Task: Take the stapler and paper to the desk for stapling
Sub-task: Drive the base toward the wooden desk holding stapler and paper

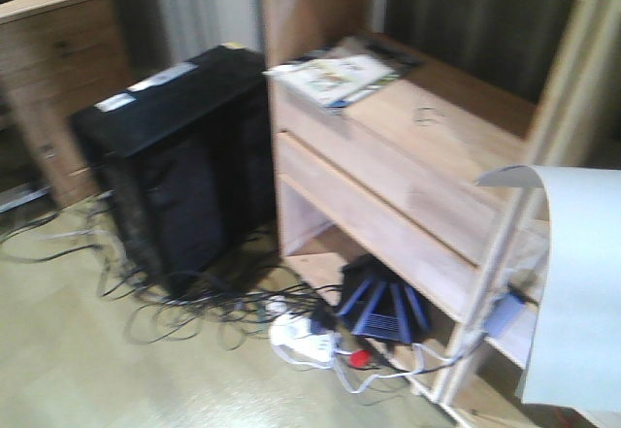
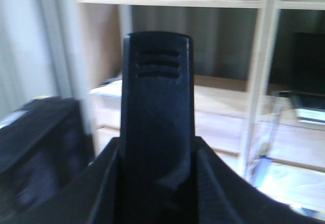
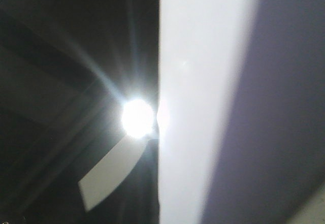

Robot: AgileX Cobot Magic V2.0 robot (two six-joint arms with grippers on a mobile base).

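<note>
1. Plainly, your left gripper (image 2: pixel 157 155) is clamped on the stapler (image 2: pixel 157 97). In the left wrist view the black body stands up between the two dark fingers and touches both.
2. The stapler's long axis runs straight out from the wrist, in line with the fingers. The end with three grooves points away from the camera, towards the shelf (image 2: pixel 223 112). Its orange patch and its label do not show from here.
3. The paper (image 1: pixel 582 282) stands upright in the air at the right edge of the front view, on your right arm's side. Its top edge curls over to the left, in front of the shelf post.
4. In the right wrist view the sheet runs top to bottom through the frame, close to the lens, beside a bright glare. The right gripper's fingers do not show, so you cannot tell how its jaws stand. A sheet standing free like that suggests it is held low down.
5. The relation that matters now is from both hands to the desk, and no tabletop shows for certain. A wooden unit (image 1: pixel 49 59) sits at the top left of the front view, beyond the black computer tower (image 1: pixel 175 176), and it may or may not be the desk.
6. As a judgement, both pick-ups look done and the carry remains. Watch that the limp sheet does not fold or catch on the shelf post as you turn.
</note>
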